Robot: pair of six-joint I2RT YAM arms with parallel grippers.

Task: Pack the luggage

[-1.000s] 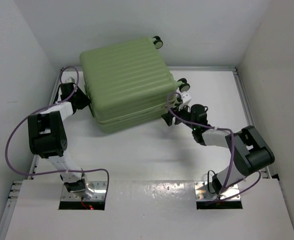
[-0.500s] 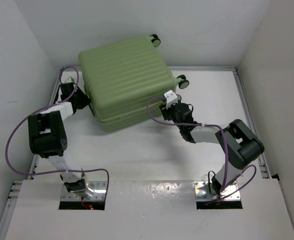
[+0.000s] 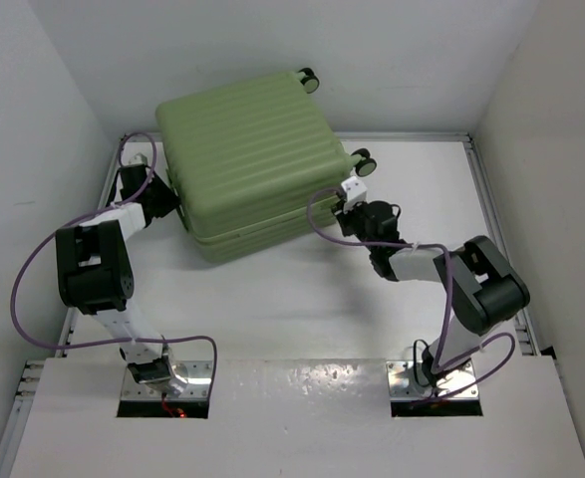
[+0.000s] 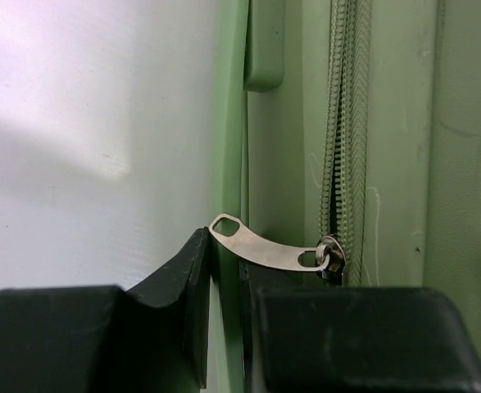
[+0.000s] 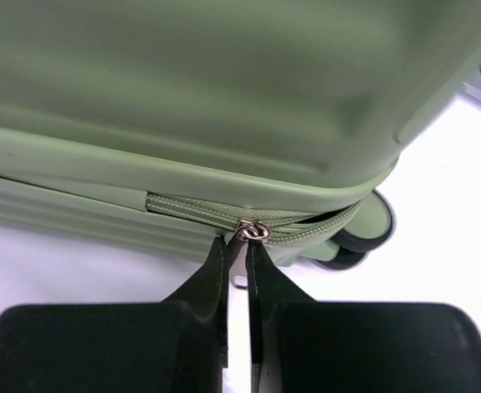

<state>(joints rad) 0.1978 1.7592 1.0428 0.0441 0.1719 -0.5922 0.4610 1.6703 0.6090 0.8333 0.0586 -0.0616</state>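
— Where's the pale green ribbed hard-shell suitcase (image 3: 252, 164)?
— Upper centre of the top view. The right gripper (image 5: 236, 246) is clenched on its silver zipper pull (image 5: 252, 232) — the left gripper (image 4: 226, 255) sits at a flat metal tab (image 4: 265, 250), jaws nearly together; I can't tell whether it's gripping.

Finding: the right gripper (image 5: 237, 246), whose jaws stood apart a second ago, is now pressed together on the zipper pull (image 5: 251, 232). The right arm's wrist sits closer to the luggage (image 3: 247, 149) than before, and its elbow (image 3: 491, 287) is drawn slightly left. The luggage has shifted a little up and left in the top view, carrying its black wheels (image 3: 307, 78) with it.
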